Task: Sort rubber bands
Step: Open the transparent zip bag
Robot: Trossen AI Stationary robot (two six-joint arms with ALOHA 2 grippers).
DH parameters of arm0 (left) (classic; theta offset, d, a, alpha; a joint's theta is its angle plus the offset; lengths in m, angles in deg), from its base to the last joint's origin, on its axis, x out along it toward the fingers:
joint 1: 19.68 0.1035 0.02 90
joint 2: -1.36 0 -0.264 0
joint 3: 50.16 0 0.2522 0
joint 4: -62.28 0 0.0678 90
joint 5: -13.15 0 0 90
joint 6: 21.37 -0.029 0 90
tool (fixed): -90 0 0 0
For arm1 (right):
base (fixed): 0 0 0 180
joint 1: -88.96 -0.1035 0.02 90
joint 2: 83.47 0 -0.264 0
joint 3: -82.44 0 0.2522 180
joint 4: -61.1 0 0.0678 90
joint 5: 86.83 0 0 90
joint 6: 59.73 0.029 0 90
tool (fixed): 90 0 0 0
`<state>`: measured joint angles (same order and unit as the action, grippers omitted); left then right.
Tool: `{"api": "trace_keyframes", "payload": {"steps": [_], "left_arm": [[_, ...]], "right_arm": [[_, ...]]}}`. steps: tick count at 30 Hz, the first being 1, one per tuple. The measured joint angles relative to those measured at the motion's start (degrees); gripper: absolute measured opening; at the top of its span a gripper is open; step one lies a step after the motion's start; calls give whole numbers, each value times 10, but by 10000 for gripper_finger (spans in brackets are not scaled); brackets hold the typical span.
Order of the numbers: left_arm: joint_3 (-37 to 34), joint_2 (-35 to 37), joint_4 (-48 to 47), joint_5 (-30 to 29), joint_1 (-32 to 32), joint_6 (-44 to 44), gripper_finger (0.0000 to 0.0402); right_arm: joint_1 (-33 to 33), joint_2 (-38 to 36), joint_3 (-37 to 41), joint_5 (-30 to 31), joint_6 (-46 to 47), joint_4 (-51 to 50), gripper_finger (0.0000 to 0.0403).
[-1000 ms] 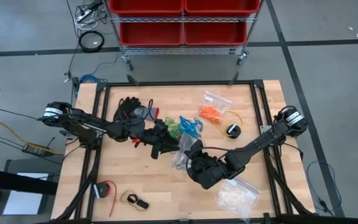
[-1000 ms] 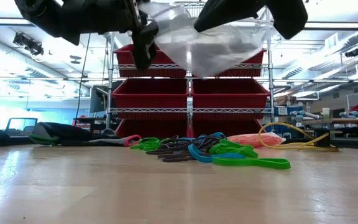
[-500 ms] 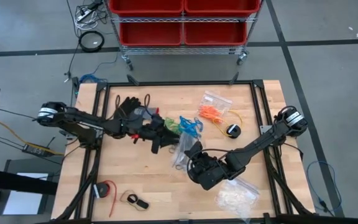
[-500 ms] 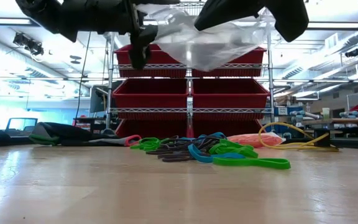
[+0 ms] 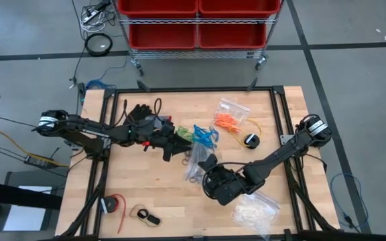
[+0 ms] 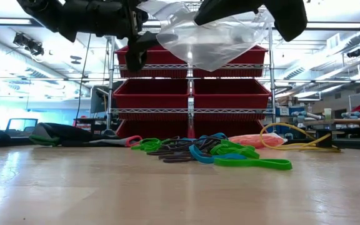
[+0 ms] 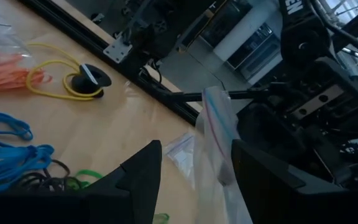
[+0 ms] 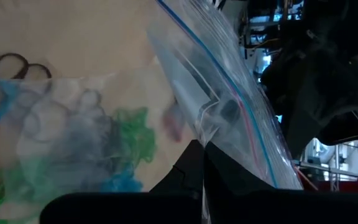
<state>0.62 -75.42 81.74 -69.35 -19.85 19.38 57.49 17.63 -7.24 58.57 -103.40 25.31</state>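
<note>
A clear bag [image 6: 208, 40] is pinched by the right hand [image 8: 202, 155]. The left hand [image 7: 191, 171] is spread around its edge. The rubber bands [image 6: 211, 152] are blurred behind the plastic.

You get four vantage points. The high view looks straight down from well above the table [image 5: 146, 201]. The low view sits at tabletop height, facing level across the wood toward the red bins [image 6: 230, 94]. The left wrist view peers forward past the left gripper [image 7: 194, 177], close to the clear bag [image 7: 219, 143] just ahead of its fingers. The right wrist view is pressed so near the same bag that little beyond it reads clearly. All four share that bag.
</note>
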Motion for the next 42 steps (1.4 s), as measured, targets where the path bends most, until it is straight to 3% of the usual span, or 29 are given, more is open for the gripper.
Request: {"api": "trace_keyframes", "payload": {"steps": [42], "left_arm": [[1, -29, -17, -25, -7, -24, 202]], "right_arm": [[38, 0, 0, -31, -77, 49, 0]]}}
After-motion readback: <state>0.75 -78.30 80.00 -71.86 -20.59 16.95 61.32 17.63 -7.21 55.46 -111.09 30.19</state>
